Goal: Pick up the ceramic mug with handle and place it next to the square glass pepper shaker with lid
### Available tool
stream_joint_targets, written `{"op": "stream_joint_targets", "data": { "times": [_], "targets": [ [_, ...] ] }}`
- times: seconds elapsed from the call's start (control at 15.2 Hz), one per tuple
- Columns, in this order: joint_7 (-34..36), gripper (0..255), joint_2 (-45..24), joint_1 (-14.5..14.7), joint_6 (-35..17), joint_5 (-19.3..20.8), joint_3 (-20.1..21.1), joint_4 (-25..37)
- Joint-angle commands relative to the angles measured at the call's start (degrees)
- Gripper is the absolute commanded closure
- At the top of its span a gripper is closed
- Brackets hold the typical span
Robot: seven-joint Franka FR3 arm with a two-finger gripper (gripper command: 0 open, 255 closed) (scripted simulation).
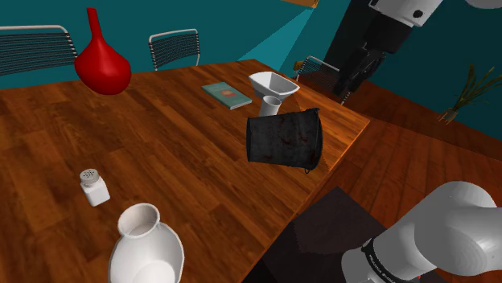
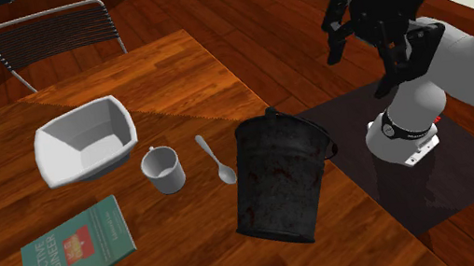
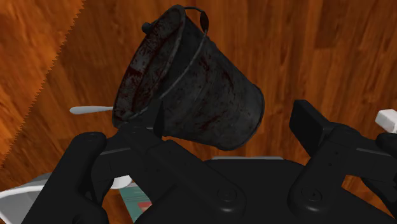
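Fingers (image 3: 310, 125) spread, empty, high beside the bench (image 2: 170, 70) edge; the white mug (image 2: 163, 170) lies below them, beyond the dark bucket (image 2: 279, 178).

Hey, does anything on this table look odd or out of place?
The black bucket stands out: it is blotched with rusty red stains and sits near the edge of the table, beside a clean white mug, spoon and bowl. Nothing looks spilled.
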State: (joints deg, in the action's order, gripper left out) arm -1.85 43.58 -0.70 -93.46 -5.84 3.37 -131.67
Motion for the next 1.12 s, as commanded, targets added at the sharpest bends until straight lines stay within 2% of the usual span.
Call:
{"op": "stream_joint_targets", "data": {
  "times": [0.0,0.53,1.06],
  "targets": [
    [0.00,0,0.00,0.00,0.00,0.00,0.00,0.00],
    [-3.71,0,-14.01,-1.51,-11.66,2.79,-1.45,1.32],
    [-6.43,0,-30.04,-2.86,-20.75,5.24,-2.71,7.43]
  ]
}}
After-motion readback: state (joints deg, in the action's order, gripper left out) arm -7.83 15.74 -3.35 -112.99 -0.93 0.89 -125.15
